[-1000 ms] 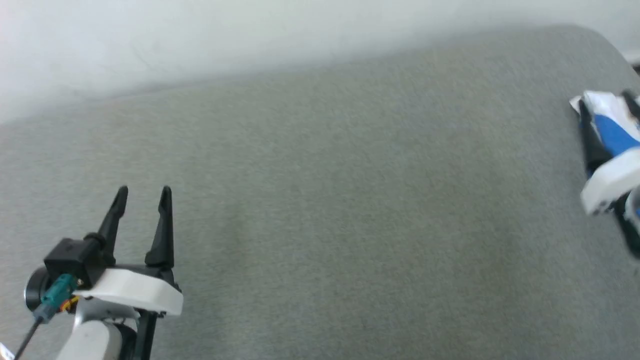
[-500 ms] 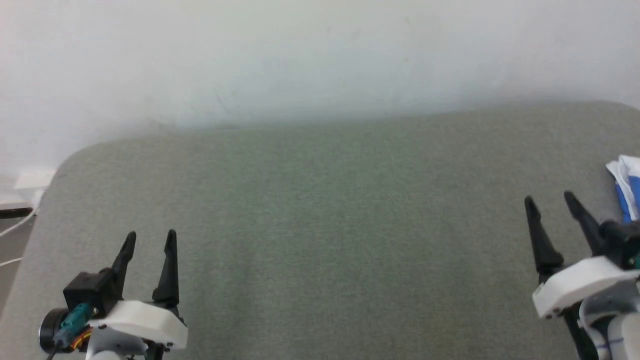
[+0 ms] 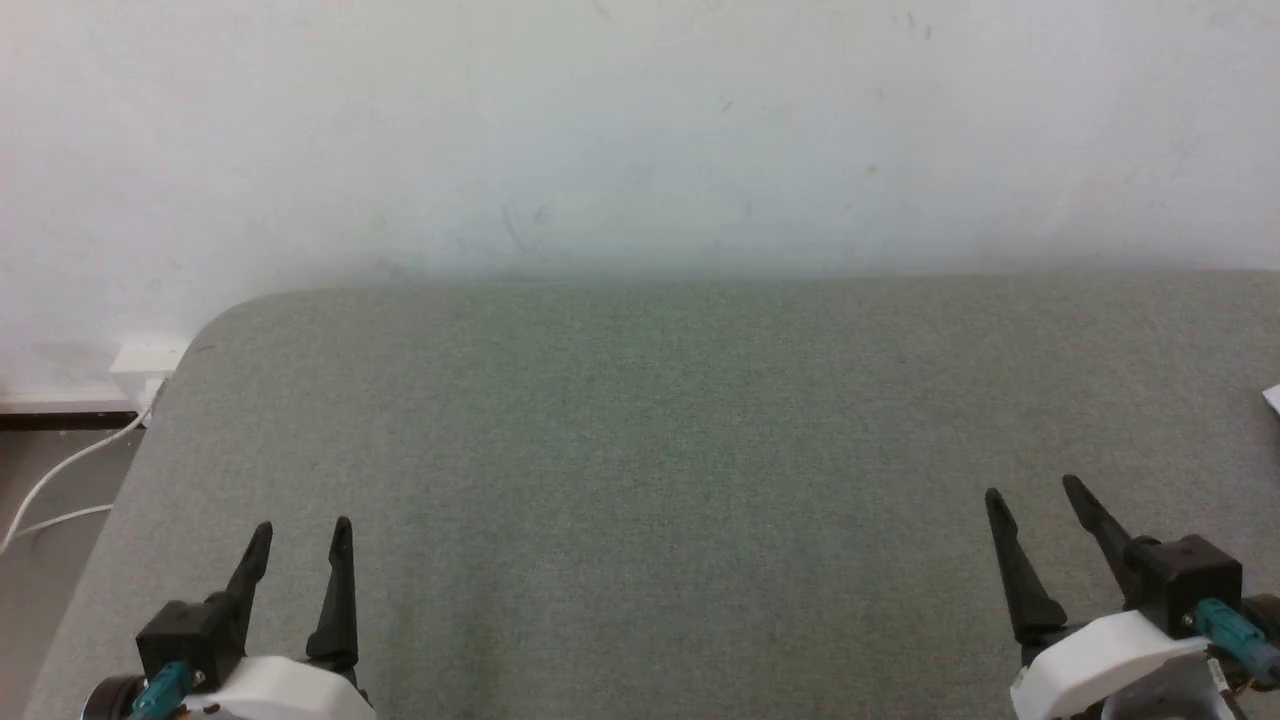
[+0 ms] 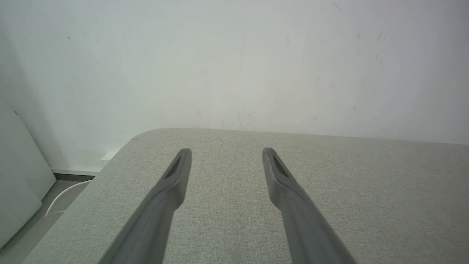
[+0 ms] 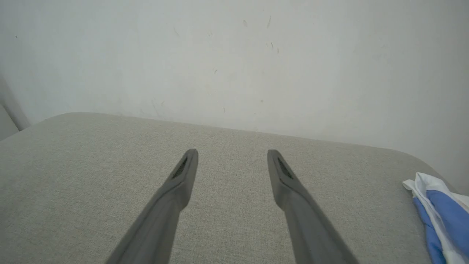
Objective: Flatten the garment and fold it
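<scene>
The garment (image 5: pixel 441 212), white with bright blue parts, lies bunched at the right end of the grey padded table (image 3: pixel 640 450); in the head view only a white corner (image 3: pixel 1272 400) of it peeks in at the right edge. My left gripper (image 3: pixel 300 528) stands open at the lower left with nothing between its fingers, seen also in its own wrist view (image 4: pixel 226 151). At the lower right my right gripper (image 3: pixel 1032 488) is open too, empty, left of the garment and apart from it (image 5: pixel 232 152).
A pale wall (image 3: pixel 640 130) rises right behind the table. Off the table's left end, a white cable (image 3: pixel 60 490) and a wall socket (image 3: pixel 145 358) sit near the floor. A pale panel (image 4: pixel 18 183) leans at the left.
The head camera has swung left and up, so the wall fills more of the picture and the garment slid to the right edge. The right gripper has come off the garment.
</scene>
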`<state>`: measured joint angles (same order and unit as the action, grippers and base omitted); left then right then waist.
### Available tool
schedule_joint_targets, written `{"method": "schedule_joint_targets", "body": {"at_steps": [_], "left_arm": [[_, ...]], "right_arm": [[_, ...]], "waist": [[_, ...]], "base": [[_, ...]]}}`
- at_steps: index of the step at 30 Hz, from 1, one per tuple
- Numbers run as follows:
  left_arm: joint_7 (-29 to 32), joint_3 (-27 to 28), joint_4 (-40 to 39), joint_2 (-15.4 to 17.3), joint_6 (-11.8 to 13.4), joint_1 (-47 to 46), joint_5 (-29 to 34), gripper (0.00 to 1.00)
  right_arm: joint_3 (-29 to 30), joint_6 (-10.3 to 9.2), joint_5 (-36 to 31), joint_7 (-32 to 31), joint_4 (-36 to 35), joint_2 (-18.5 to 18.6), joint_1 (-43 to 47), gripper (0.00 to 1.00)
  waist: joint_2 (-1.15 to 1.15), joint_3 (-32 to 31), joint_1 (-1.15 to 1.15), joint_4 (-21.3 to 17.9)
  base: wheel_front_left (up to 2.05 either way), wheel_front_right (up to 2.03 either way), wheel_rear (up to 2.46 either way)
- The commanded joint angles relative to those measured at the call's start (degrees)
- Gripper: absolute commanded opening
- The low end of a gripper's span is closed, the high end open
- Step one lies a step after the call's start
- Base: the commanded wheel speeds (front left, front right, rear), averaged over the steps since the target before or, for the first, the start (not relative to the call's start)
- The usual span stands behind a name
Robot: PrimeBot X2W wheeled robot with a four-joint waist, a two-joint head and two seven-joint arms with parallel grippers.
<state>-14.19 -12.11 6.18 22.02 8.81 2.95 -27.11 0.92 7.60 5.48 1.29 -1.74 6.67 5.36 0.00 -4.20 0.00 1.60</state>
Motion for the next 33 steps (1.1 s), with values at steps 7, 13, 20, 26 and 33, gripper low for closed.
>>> {"method": "schedule_joint_targets", "body": {"at_steps": [7,13,20,26,33], "left_arm": [[-0.66,0.3,-0.74,-0.44,-0.05,2.01,0.9,1.0],[-0.36,0.12,-0.46,-0.26,-0.13,1.65,0.43,0.0],[-0.36,0.07,-0.44,-0.26,-0.13,1.66,0.43,0.0],[0.15,0.51,-0.64,-0.92,-0.43,1.49,1.36,0.0],[0.85,1.08,-0.92,-1.82,-0.85,1.27,2.64,0.0]], "right_arm": [[-0.29,-0.11,-1.0,0.49,-0.54,-1.36,1.37,1.0],[-0.3,0.01,-0.55,0.25,-0.18,-1.22,0.8,0.0],[-0.3,0.01,-0.55,0.25,-0.19,-1.22,0.8,0.0],[-0.32,0.01,-0.73,0.2,-0.12,-1.31,0.59,0.0],[-0.35,0.0,-0.96,0.12,-0.03,-1.43,0.29,0.0]], "waist": [[0.0,0.22,0.0,1.16],[0.0,0.3,0.01,1.18],[0.0,0.33,0.02,1.17],[0.0,0.47,0.02,1.07],[0.0,0.66,0.02,0.94]], "base": [[0.0,0.0,0.0],[0.0,0.0,0.0],[0.0,0.0,0.0],[0.0,0.0,0.0],[0.0,0.0,0.0]]}}
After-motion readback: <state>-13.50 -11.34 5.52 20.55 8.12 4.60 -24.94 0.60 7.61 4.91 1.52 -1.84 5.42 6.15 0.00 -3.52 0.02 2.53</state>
